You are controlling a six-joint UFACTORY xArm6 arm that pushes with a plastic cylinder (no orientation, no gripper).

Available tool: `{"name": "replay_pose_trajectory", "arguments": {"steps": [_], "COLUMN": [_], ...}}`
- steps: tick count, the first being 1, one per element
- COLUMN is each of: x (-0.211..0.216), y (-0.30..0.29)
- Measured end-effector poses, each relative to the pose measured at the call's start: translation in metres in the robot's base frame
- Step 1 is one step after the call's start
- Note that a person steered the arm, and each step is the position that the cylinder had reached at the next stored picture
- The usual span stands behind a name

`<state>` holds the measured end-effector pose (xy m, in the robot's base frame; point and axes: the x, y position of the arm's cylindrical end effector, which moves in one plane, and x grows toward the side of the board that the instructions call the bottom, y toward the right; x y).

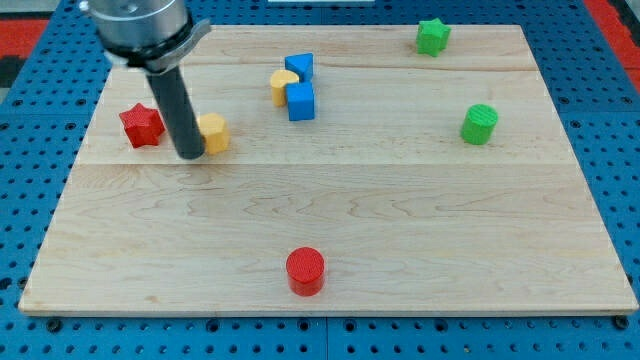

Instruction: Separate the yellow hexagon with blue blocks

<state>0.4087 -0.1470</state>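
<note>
Eight small blocks lie on the wooden board (330, 210), and no writing or brand mark can be read on any of them. Near the board's left edge, my tip (190, 156) stands touching the left side of the yellow hexagon (213, 132). That hexagon lies flat, with no clear long axis, and which way its corners point is hard to tell. The rod has no jaws and holds nothing; it only rests against the block. Just beyond the rod toward the left edge sits the red star (141, 125).

Toward the top edge, well apart from the hexagon, two blue blocks stand close together: an upper blue block (299, 67) and a lower blue cube (301, 101). A second yellow block (282, 86), rounded on top, touches them on their left.

At the top right corner sits a green star (432, 36). By the right edge stands a green cylinder (479, 124). Near the bottom edge stands a red cylinder (305, 271).
</note>
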Motion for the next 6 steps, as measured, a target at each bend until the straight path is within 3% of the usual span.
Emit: {"name": "replay_pose_trajectory", "arguments": {"steps": [1, 2, 3, 4, 6], "x": [-0.049, -0.069, -0.104, -0.114, -0.087], "y": [0.016, -0.02, -0.014, 0.021, 0.103]}}
